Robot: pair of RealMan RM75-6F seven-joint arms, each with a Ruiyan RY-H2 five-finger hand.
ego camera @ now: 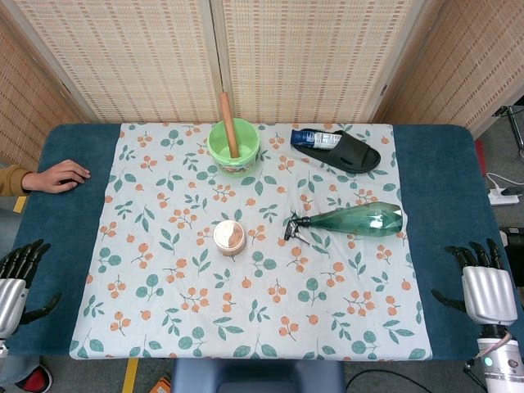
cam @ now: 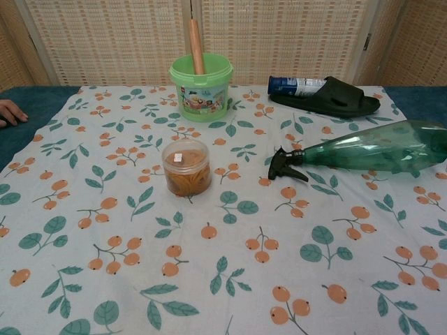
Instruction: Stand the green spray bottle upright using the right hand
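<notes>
Both robot hands sit right at the near edge of the table in the head view, the right hand (ego camera: 486,288) above the blue cloth at the near right corner and the left hand (ego camera: 15,282) at the near left, and both have their fingers spread with nothing in them. So nothing's been grabbed yet. The green spray bottle (ego camera: 360,219) is lying on its side on the floral tablecloth (ego camera: 164,327), right of centre, black trigger head pointing left toward the little jar (ego camera: 229,237) and its fat base pointing toward the right edge, well apart from the right hand. It's see-through green plastic and looks empty or close to it from the chest view, so I'd guess it's light, a bit squishy if you squeeze hard, and smooth enough to roll or slip out. Round body on cloth means it could roll away when nudged. I'd take it around the wide part of the body, near the base end, not the narrow neck or the trigger, then tip it up onto the base. Also around: a green bucket (ego camera: 233,147) with a wooden stick in it, a black slipper (ego camera: 348,152), and somebody's hand (ego camera: 57,175) resting at the far left.
</notes>
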